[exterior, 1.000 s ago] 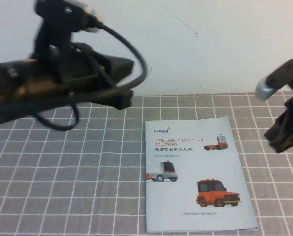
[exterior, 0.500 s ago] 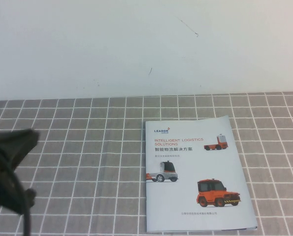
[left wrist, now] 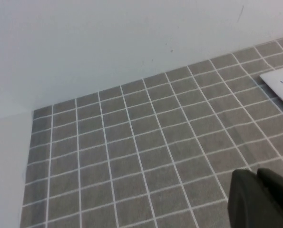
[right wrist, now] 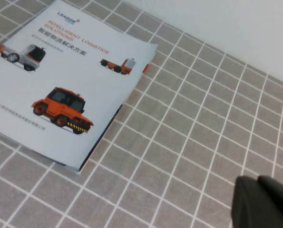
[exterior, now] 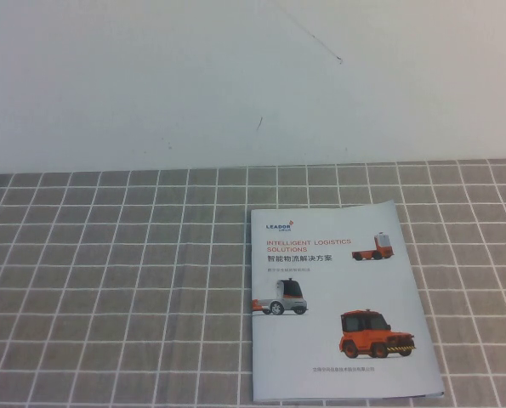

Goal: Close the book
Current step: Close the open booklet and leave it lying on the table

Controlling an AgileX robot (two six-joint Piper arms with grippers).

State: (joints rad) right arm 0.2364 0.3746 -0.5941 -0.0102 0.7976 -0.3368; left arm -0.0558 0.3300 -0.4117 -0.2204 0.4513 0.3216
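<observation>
A thin book lies closed and flat on a table covered by a grey cloth with a white grid. It sits close to the table's front edge, somewhat right of the middle, with its spine toward the table's left edge. The front cover faces up, pale blue-white with an orange title and small pictures of orange and white vehicles. A plain white wall rises behind the table's back edge.

No arm appears in the high view. The left gripper shows only as a dark shape at the border of its own wrist view. It hangs above bare cloth toward the table's left side, well apart from the book. Whether this claw is open or closed cannot be told. The right gripper shows the same way in its wrist view, above the cloth beyond the book's open edge and clear of it. Its state cannot be told either.

Judging by the flat cover, the closing looks done. The main risk is disturbing it. A claw passing low over the open edge could catch the cover and lift it open again. It could also push the light book across the cloth or off the front edge. Dragging on the cloth might wrinkle it and tip the cover up.
</observation>
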